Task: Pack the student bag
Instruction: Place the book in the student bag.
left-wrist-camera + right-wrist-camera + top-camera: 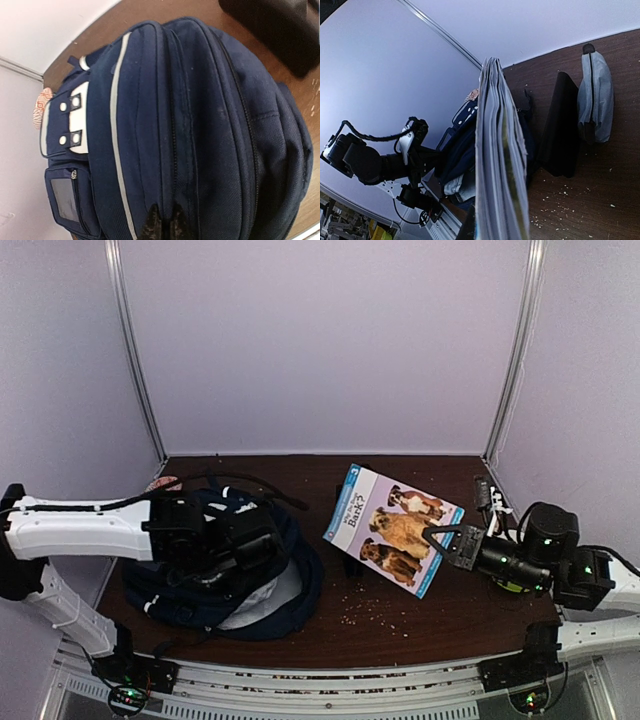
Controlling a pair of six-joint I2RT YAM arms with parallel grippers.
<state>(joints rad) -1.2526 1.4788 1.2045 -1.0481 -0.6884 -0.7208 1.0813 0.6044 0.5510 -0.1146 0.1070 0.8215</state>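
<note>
The student bag point(200, 590), navy blue with white trim, lies at the front left of the table, its mouth showing pale lining. It fills the left wrist view point(210, 125). My left gripper point(250, 540) rests on top of it, its fingertips point(152, 225) close together, pinching a ridge of fabric by a zipper. My right gripper point(437, 537) is shut on a thin book with dogs on its cover point(395, 525) and holds it above the table, right of the bag. In the right wrist view the book point(500, 160) shows edge-on, with the bag point(465, 145) behind it.
A small grey pouch point(595, 95) and a flat black object point(565, 125) lie on the table beyond the book. A red-and-white patterned thing point(42, 107) sits at the bag's far left. Crumbs point(370, 612) dot the brown table. White walls enclose three sides.
</note>
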